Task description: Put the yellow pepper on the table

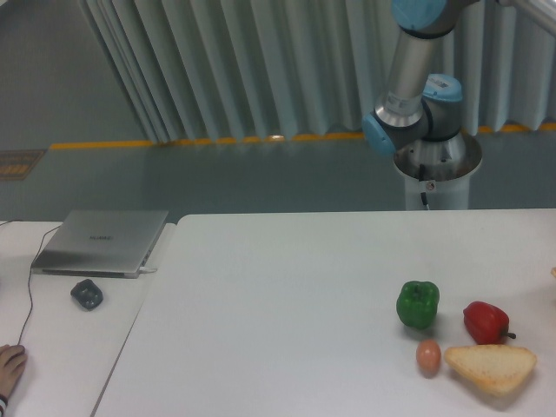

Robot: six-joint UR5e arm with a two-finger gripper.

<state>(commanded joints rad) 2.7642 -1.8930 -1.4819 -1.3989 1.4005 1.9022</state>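
The yellow pepper is not in view. The large white table [287,295] fills the lower middle and right of the camera view. The arm's lower joints [417,113] stand behind the table's far right edge and rise out of the top of the frame. The gripper itself is out of view. At the right edge a small orange sliver [553,272] shows, too little to identify.
A green pepper [418,304], a red pepper [485,321], an egg [428,356] and a slice of bread [491,367] lie at the table's front right. On the left desk sit a closed silver laptop [104,241] and a dark mouse [86,294]. A person's fingers [10,363] rest at the lower left.
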